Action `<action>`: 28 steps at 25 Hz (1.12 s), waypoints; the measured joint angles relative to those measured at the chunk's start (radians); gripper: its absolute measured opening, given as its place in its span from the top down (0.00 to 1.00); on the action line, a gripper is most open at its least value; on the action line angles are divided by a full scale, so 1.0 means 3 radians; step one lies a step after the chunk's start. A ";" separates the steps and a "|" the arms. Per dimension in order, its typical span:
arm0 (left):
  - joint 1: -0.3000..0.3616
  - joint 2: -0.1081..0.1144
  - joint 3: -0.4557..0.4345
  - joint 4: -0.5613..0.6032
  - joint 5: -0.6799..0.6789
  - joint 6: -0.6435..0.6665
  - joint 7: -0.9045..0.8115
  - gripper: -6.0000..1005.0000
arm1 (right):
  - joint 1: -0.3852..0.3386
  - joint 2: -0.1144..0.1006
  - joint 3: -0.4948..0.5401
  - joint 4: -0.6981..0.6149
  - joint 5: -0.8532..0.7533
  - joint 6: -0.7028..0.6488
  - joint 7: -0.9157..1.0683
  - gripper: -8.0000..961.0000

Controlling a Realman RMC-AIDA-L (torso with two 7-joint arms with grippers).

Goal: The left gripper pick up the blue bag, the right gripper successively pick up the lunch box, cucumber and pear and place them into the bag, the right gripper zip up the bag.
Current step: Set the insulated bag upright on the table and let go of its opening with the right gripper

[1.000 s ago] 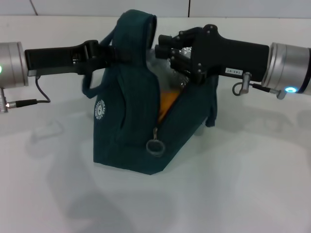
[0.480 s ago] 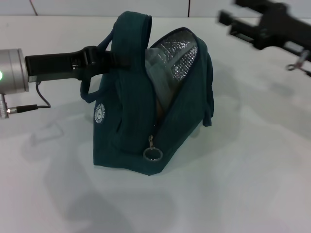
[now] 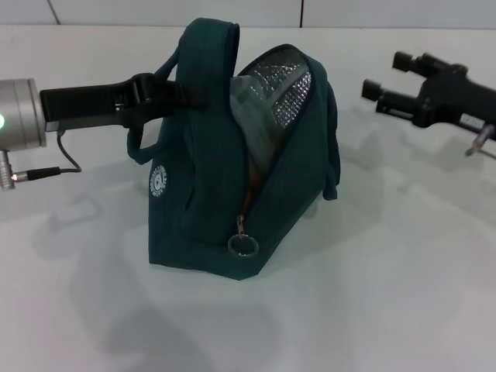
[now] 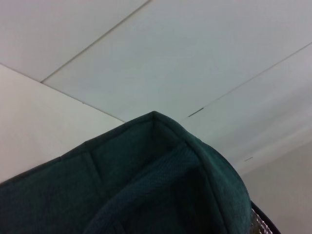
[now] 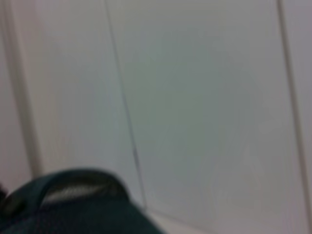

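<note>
I see the blue bag [image 3: 232, 178] standing on the white table [image 3: 403, 294], its mouth open and shiny foil inside. My left gripper [image 3: 182, 91] pinches its soft side. My right gripper [image 3: 380, 77] moves beside the bag, fingers spread and empty. I think zipping comes next, so I should catch the little ring pull [image 3: 242, 245] low on the bag's front and slide gently.

One blue bag [image 3: 209, 201], two handles [image 3: 209, 54], two claws [image 3: 387, 81].
</note>
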 joint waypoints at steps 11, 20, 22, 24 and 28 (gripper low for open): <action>-0.0018 -0.0003 0.0000 0.0000 -0.0001 -0.0003 0.0000 0.90 | 0.0116 0.0101 -0.0008 0.0023 -0.0223 0.0027 -0.0003 0.16; -0.0019 -0.0007 0.0000 0.0000 -0.0002 -0.0003 0.0000 0.90 | 0.0278 0.0117 -0.0216 0.0041 -0.0228 0.0268 -0.0075 0.21; -0.0018 -0.0008 0.0000 -0.0003 -0.0005 -0.0003 0.0000 0.90 | 0.0303 0.0122 -0.0295 0.0042 -0.0228 0.0322 -0.0089 0.23; -0.0015 -0.0008 0.0000 -0.0003 -0.0006 -0.0004 0.0000 0.90 | 0.0320 0.0131 -0.0341 0.0043 -0.0228 0.0366 -0.0108 0.28; -0.0006 -0.0012 0.0000 -0.0005 -0.0008 -0.0007 0.0000 0.90 | 0.0325 0.0138 -0.0376 0.0030 -0.0228 0.0361 -0.0189 0.48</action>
